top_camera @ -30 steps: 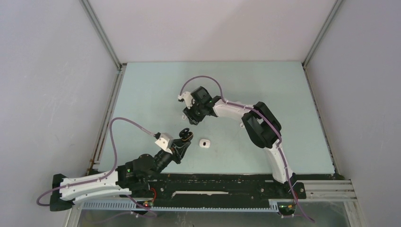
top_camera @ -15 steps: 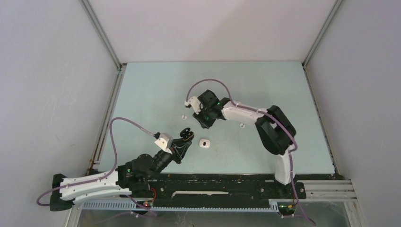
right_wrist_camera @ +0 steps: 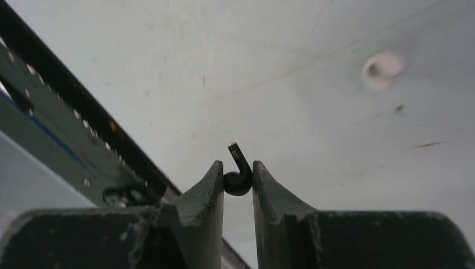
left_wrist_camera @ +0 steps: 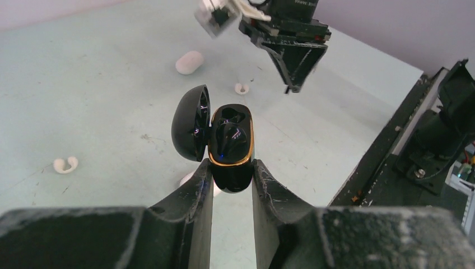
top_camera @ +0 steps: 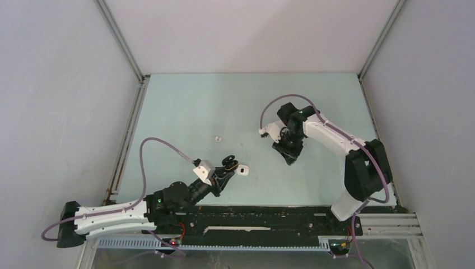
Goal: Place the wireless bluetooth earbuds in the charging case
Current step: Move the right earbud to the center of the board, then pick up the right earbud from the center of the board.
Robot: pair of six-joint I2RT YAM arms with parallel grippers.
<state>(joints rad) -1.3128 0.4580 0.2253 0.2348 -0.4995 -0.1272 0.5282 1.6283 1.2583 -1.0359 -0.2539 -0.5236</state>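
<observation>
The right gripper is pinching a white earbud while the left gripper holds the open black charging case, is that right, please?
Not quite: the earbud in the right gripper is black, not white, as the right wrist view shows. The left gripper does hold the open black charging case.

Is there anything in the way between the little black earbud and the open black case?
Nothing visible is. The right gripper pinches the black earbud above the table, the left gripper holds the open charging case, and only open space lies between them.
</observation>
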